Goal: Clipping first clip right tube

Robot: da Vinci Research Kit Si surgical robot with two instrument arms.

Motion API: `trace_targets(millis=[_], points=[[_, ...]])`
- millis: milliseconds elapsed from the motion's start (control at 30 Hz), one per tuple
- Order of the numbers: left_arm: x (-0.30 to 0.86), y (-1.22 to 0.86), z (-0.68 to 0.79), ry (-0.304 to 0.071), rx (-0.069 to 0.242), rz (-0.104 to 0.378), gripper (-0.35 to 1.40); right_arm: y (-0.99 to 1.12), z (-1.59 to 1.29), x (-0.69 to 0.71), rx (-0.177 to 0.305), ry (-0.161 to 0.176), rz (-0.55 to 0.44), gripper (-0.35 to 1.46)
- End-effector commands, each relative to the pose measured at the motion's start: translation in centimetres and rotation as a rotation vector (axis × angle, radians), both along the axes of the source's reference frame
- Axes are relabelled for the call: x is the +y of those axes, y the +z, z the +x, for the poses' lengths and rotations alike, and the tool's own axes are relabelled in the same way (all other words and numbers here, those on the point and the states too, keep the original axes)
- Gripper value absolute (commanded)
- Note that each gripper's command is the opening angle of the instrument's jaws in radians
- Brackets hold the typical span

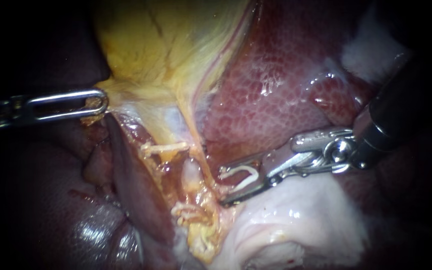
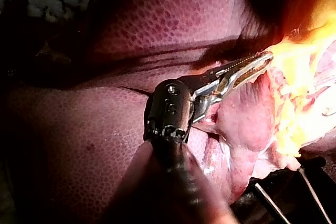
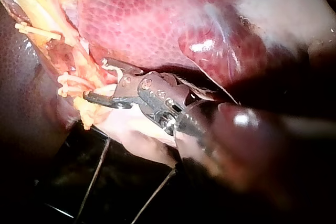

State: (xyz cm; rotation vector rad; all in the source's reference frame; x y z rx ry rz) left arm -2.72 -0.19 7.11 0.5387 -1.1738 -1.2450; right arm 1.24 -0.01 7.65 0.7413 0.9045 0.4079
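Observation:
My right instrument (image 1: pixel 222 187) comes in from the right with its jaws standing wide apart and a white open clip (image 1: pixel 240 176) seated between them, touching both. The clip's mouth faces a thin pale tube (image 1: pixel 203 155) that runs down from the yellow gallbladder (image 1: pixel 166 55); the jaw tips lie just to the tube's right, against the frayed tissue there. My left instrument (image 1: pixel 95 102) is shut on the gallbladder's edge at the left. In the left wrist view its jaws (image 2: pixel 252 66) bite the yellow tissue (image 2: pixel 299 77). The right wrist view shows my right instrument (image 3: pixel 97 80) beside the yellow strands.
The red mottled liver (image 1: pixel 276 90) lies above my right instrument, and a dark lobe (image 1: pixel 136 190) sits lower left. Pale white tissue (image 1: pixel 296 220) fills the area under the right jaws. A white fuzzy patch (image 1: pixel 371 55) shows at the upper right.

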Motion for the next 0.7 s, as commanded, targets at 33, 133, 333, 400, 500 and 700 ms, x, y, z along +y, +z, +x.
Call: trace_targets(millis=[33, 133, 333, 400, 500, 700], points=[[0.00, 0.00, 0.00, -0.001, 0.001, 0.000, -0.35, 0.03, 0.02, 0.00, -0.002, 0.002, -0.001, 0.47], [0.00, 0.00, 0.00, -0.002, 0.001, 0.000, -0.35, 0.08, 0.11, 0.01, -0.009, 0.009, -0.005, 0.47], [0.00, 0.00, 0.00, -0.002, 0.002, 0.000, -0.35, 0.26, 0.47, -0.15, 0.007, 0.014, -0.006, 0.48], [0.00, -0.01, -0.01, -0.002, 0.002, 0.000, -0.35, 0.31, 0.55, -0.22, 0.019, 0.000, 0.001, 0.48], [0.00, -0.01, -0.01, -0.002, 0.002, 0.000, -0.35, 0.34, 0.59, -0.32, 0.066, -0.025, 0.036, 0.48], [0.01, -0.02, 0.01, -0.006, 0.005, 0.001, -0.35, 0.24, 0.47, -0.43, 0.140, -0.042, 0.154, 0.46]])
